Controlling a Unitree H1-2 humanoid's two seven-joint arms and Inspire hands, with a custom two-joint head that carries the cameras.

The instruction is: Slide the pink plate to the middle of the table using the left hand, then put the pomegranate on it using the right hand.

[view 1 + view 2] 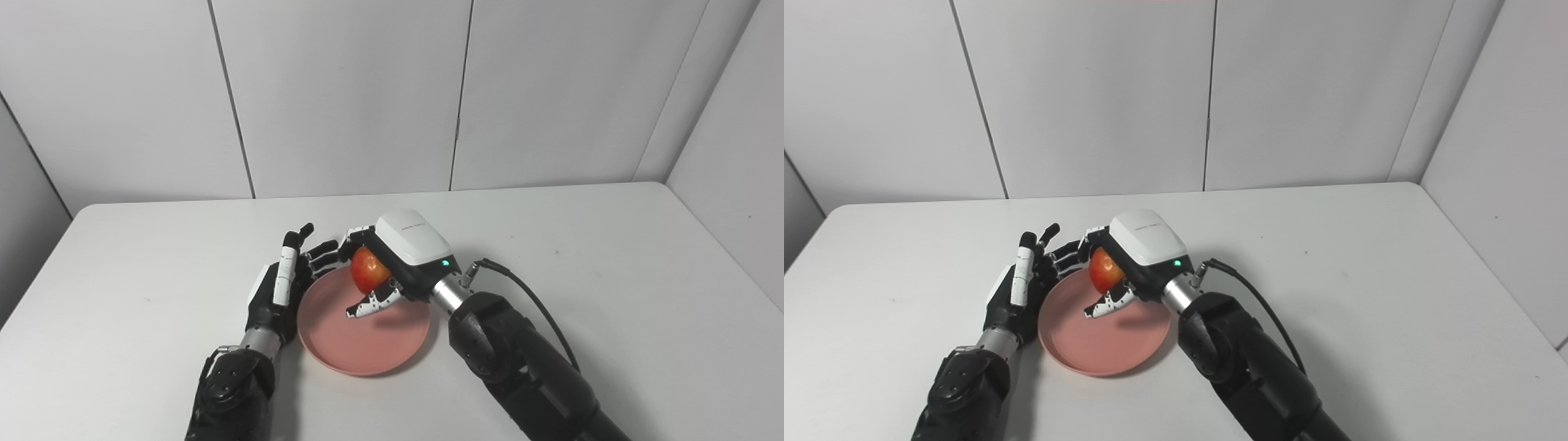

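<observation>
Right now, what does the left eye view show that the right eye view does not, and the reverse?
Only the left eye view shows a broad strip of side wall left of the table. The right eye view shows more of the table's right edge running down the frame. Both share the right hand shut on the pomegranate above the pink plate, with the left hand open, fingers apart, at the plate's left rim.

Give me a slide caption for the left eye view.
Right hand holds pomegranate above pink plate; open left hand beside it.
</observation>
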